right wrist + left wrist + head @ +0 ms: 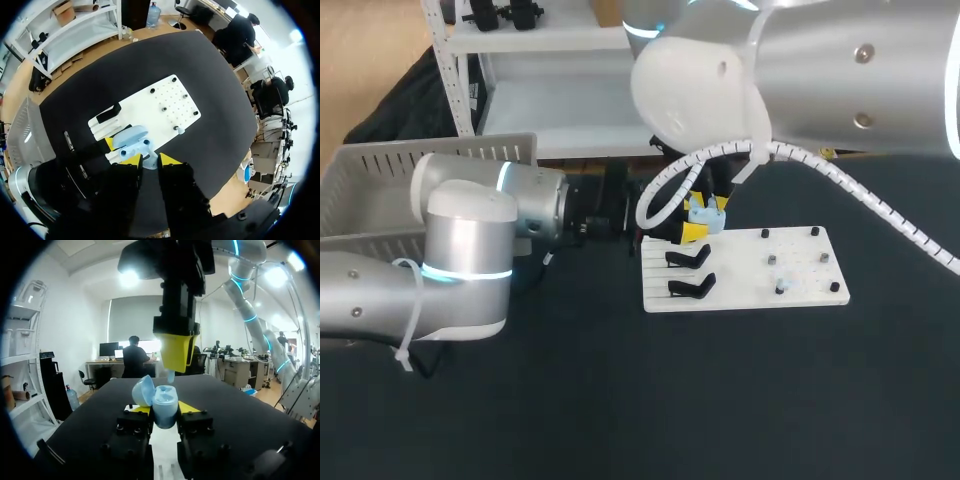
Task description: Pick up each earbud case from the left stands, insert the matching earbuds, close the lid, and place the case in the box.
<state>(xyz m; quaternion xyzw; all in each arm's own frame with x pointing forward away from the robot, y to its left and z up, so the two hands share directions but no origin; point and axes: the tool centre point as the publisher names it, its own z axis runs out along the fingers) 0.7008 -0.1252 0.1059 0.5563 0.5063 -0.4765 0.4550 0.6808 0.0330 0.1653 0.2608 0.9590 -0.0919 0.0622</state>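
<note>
Pale blue case, lid open, sat clamped in your left tool at the board's 11 o'clock; your right tool pinched, seemingly, an earbud just above. You needed a straight, gentle descent.

Pegboard is laid mid-tabletop. Two stands are mounted on its left part, pegs on its right. Earbud case is clamped in left gripper over pegboard's rear-left corner. Right gripper, with earbud pinched in it, is positioned directly above. Box is placed far left.
</note>
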